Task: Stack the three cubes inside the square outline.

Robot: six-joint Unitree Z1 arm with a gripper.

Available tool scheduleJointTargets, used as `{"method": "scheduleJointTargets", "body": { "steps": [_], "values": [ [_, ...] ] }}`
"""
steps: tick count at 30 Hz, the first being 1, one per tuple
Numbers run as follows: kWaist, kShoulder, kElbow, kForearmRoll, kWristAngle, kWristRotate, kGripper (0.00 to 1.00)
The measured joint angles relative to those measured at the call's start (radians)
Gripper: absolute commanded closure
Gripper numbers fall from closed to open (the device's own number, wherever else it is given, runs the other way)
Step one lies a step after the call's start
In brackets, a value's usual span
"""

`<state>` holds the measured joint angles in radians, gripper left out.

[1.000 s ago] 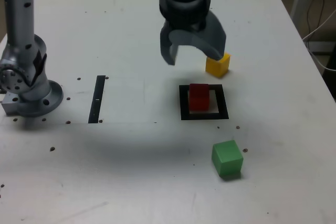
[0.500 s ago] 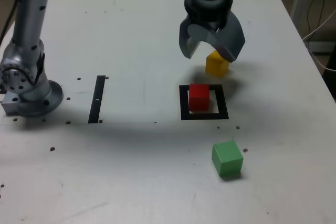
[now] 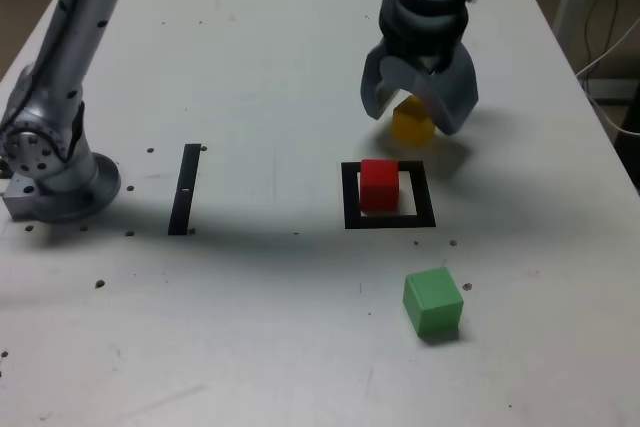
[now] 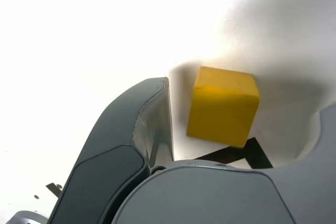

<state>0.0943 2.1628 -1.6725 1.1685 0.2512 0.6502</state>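
The yellow cube (image 3: 412, 127) rests on the white table just behind the square outline (image 3: 350, 199). My gripper (image 3: 411, 119) has come down around it, one finger on each side. In the wrist view the yellow cube (image 4: 223, 106) sits between the grey fingers (image 4: 142, 129), with a visible gap beside it, so the gripper (image 4: 244, 98) is open and holds nothing. The red cube (image 3: 379, 185) stands inside the outline, towards its front left corner. Nearer the camera, the green cube (image 3: 433, 301) lies alone on the table. A corner of the outline (image 4: 247, 153) shows below the yellow cube in the wrist view.
A thin black strip (image 3: 186, 188) lies at the exterior view's left of the outline. The arm's grey base (image 3: 50, 162) stands at the far left. The table's right edge (image 3: 585, 97) runs close by, with cables beyond it.
The gripper has moved to the exterior view's right and down, from above the outline's back edge to around the yellow cube. Its jaws have narrowed a little. None of the cubes has moved.
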Motion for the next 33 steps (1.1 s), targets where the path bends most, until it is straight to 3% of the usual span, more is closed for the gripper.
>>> {"method": "scheduleJointTargets", "body": {
  "steps": [4, 11, 15, 33],
  "values": [
    [0.0, 0.021, -0.017, 0.0, -0.006, 0.0, 0.27],
    [0.0, 0.039, -0.028, -0.004, -0.012, -0.033, 0.58],
    [0.0, 0.039, -0.035, -0.001, -0.015, -0.039, 0.69],
    [0.0, 0.039, -0.044, 0.017, -0.029, -0.04, 0.72]
  ]
}}
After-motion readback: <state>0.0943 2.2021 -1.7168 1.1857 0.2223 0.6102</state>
